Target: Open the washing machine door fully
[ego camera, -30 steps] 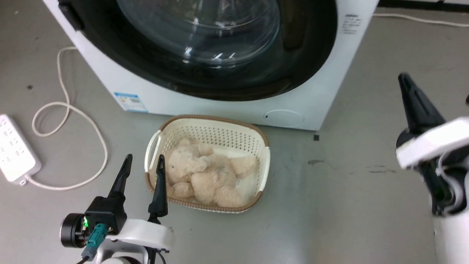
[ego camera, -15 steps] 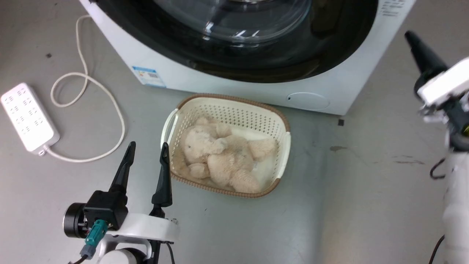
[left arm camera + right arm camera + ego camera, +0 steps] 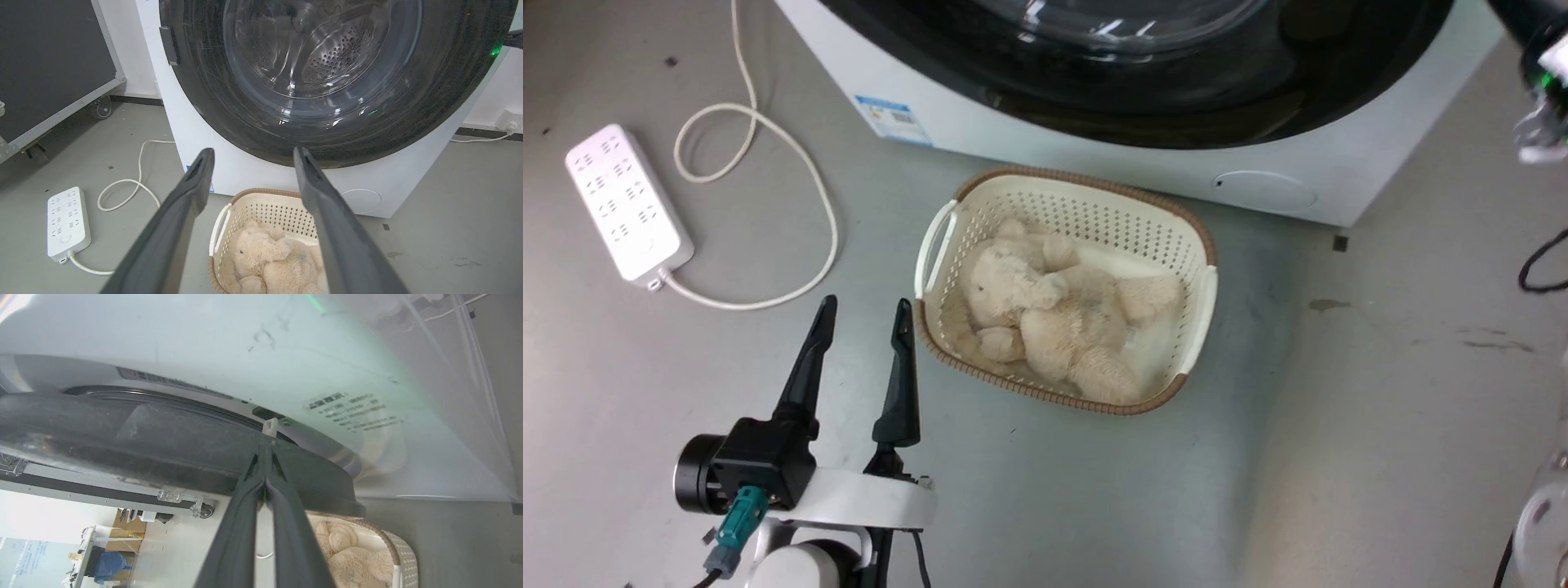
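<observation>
The relation I steer by is the right tool point(image 3: 264, 447) against the free edge of the washing machine door point(image 3: 163, 441); in the right wrist view its two fingers are pressed together with no gap, tips right at the black rim beside a small pale catch point(image 3: 269, 425); I cannot tell whether they hook behind the rim or only touch it; the rim seems to stand a little off the white front of the washing machine point(image 3: 245, 355), though that is a judgement

The door fills the machine's front, a round disc with no long axis of its own; its glossy face looks out toward me; in the left wrist view a dark block point(image 3: 168, 45) sits on its left edge, which I take for the hinge, so the axis that matters runs upright down that side and the free edge lies on my right

So the right arm is the nearer one, and I judge the pull must sweep outward and round toward my left; the left tool point(image 3: 864, 304) hovers low over the floor, fingers spread and empty, well apart from the door; the basket point(image 3: 1205, 278) with the plush toy point(image 3: 1054, 318) sits on the floor just before the machine, below the door
</observation>
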Controlling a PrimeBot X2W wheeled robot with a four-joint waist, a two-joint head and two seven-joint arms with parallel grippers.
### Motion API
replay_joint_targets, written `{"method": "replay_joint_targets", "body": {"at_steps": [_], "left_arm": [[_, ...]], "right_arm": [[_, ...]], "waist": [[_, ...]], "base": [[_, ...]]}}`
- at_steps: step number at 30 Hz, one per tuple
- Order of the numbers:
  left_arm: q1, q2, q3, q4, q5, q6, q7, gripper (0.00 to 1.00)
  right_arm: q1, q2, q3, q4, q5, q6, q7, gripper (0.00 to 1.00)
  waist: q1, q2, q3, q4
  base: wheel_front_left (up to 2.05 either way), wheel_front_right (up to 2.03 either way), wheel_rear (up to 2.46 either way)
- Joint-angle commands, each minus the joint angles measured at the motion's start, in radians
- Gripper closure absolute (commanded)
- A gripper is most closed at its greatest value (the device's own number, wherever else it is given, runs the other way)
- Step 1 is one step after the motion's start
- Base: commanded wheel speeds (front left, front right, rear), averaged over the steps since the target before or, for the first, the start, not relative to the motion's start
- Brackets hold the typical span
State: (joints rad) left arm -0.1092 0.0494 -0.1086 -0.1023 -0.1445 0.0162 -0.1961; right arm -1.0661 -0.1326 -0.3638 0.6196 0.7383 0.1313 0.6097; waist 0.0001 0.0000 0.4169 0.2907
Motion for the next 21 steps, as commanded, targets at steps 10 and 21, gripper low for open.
{"method": "replay_joint_targets", "body": {"at_steps": [10, 21], "left_arm": [[-0.045, 0.001, 0.013, -0.021, -0.013, 0.009, -0.029, 0.0], [-0.068, 0.001, 0.009, -0.028, -0.02, 0.012, -0.052, 0.0]], "right_arm": [[-0.206, -0.002, -0.111, 0.153, 0.023, 0.0, 0.129, 1.0], [-0.222, 0.04, -0.189, 0.181, 0.051, 0.0, 0.291, 1.0]], "waist": [[-0.0001, 0.0, 0.054, 0.035], [-0.0001, 0.0, 0.056, 0.033]], "base": [[0.0, 0.0, 0.0], [0.0, 0.0, 0.0]]}}
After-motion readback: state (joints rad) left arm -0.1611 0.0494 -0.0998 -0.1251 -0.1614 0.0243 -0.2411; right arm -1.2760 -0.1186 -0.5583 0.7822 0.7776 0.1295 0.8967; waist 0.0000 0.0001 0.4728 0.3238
